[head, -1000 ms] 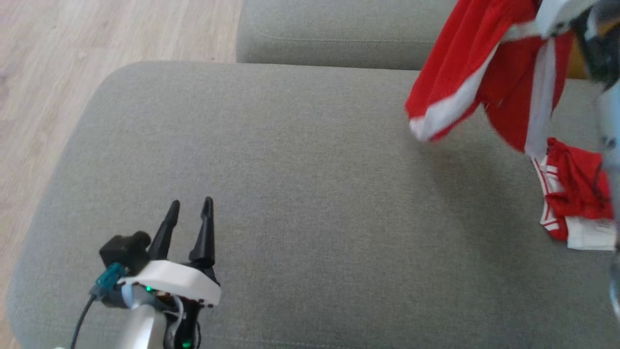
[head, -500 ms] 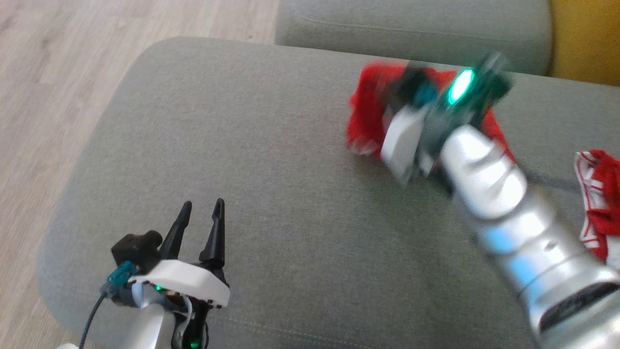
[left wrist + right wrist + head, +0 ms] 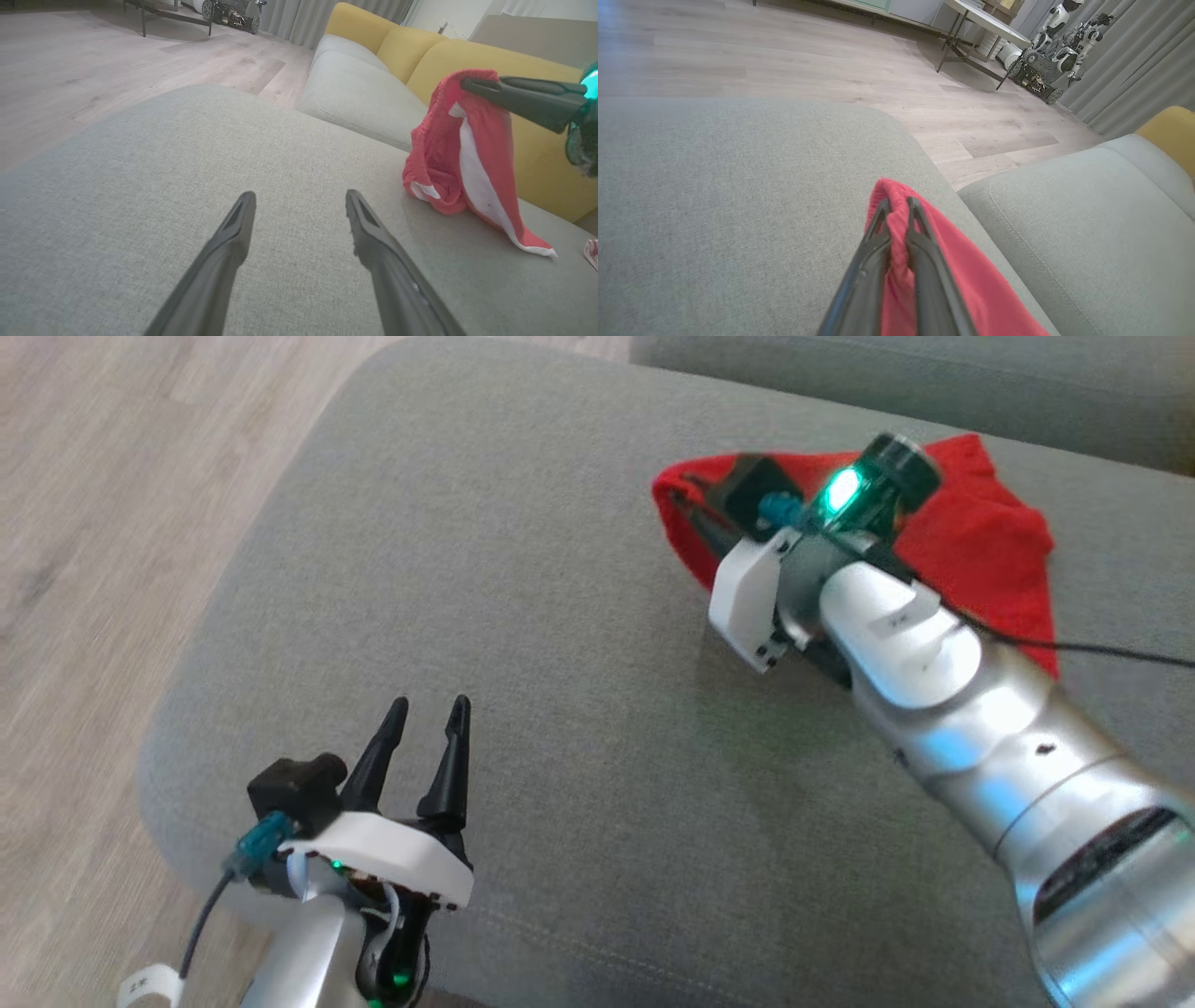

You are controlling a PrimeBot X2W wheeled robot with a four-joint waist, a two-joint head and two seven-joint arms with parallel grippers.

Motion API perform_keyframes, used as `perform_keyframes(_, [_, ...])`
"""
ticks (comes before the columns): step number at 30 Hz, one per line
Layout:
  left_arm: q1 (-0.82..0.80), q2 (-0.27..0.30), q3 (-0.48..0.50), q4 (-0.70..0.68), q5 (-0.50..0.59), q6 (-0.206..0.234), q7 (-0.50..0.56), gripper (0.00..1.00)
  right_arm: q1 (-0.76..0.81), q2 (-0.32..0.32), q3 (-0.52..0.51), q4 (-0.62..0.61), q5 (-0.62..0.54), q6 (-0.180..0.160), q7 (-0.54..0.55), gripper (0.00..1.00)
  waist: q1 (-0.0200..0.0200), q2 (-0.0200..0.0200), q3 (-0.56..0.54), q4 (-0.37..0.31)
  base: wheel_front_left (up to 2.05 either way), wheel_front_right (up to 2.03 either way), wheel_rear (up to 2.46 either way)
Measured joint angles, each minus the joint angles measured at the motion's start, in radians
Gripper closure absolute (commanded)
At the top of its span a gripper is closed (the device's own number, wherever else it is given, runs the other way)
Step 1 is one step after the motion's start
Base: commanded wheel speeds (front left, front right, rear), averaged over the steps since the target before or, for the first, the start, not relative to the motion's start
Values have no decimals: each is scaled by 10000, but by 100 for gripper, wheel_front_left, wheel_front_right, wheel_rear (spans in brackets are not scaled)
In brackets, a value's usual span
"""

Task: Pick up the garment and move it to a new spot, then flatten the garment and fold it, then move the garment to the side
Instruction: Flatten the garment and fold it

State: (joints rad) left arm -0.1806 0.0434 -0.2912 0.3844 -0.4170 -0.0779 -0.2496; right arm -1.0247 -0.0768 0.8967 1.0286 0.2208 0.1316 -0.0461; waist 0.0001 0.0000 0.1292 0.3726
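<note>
The right fingers are pinched tight on the red fabric garment with white trim, which drapes onto the grey upholstered sofa cushion near its far right edge. The left fingers gape wide, empty, over its near left corner.

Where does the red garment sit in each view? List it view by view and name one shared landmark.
Head view: red garment upper right, on the grey cushion, partly behind the right arm.
Left wrist view: garment at right, hanging from the right claw, lower hem touching the cushion.
Right wrist view: garment at bottom centre, pinched in the shut claw.
Shared landmark: the grey cushion's rounded edge against the wood floor.
</note>
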Motion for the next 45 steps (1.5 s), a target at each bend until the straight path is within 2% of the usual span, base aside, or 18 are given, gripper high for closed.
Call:
perform_keyframes(1, [-2, 0, -36, 8, 2, 2, 0, 0, -143, -2, 71, 203, 2, 0, -42, 0, 0, 0, 48, 58, 0, 0, 0])
perform_keyframes(7, [-78, -2, -171, 44, -25, 90, 0, 0, -393, -12, 729, 1145, 79, 0, -27, 0, 0, 0, 166, 167, 0, 0, 0])
perform_keyframes(14, [-111, -4, -84, -2, -82, 171, 0, 0, -711, -119, 619, 1885, 748, 0, -27, 0, 0, 0, 51, -215, 0, 0, 0])
perform_keyframes(21, [-100, -6, 171, -226, 36, 173, 0, 0, -653, -761, -1112, 2240, 1831, 0, -1657, 0, 0, 0, -235, -955, 0, 0, 0])
perform_keyframes(26, [-44, -6, 403, -314, 111, 163, 0, 0, 414, -949, -2403, 2008, 2360, 0, -2019, 0, 0, 0, -438, -1710, 0, 0, 0])
perform_keyframes(30, [14, -8, 454, -453, 111, 163, 0, 0, 2015, -1154, -4040, 474, 2452, 0, -2019, 0, 0, 0, -570, -2358, 0, 0, 0])
perform_keyframes(33, [160, -6, 443, -585, 111, 163, 0, 0, 3243, -1256, -5561, -821, 2071, 0, -2019, 0, 0, 0, -642, -2785, 0, 0, 0])
perform_keyframes(35, [184, -6, 447, -642, 107, 165, 0, 0, 4194, -1126, -6518, -1689, 1628, 0, -2021, 0, 0, 0, -666, -3016, 0, 0, 0])
perform_keyframes(36, [197, -6, 453, -761, 107, 167, 0, 0, 5218, -779, -7430, -2491, 1068, 0, -2021, 0, 0, 0, -665, -3213, 0, 0, 0])
perform_keyframes(37, [215, -6, 456, -813, 107, 167, 0, 0, 5692, -552, -7798, -2853, 825, 0, -2021, 0, 0, 0, -652, -3294, 0, 0, 0])
perform_keyframes(41, [353, -6, 451, -863, 107, 165, -2, 0, 7020, 38, -8416, -3883, -136, 0, -1983, 0, 0, 0, -518, -3502, 0, 0, 0])
perform_keyframes(45, [342, -6, 431, -865, 107, 161, -2, 0, 7222, 100, -8849, -4842, -587, 0, -1498, 0, 0, 0, -394, -3470, 0, 0, 0])
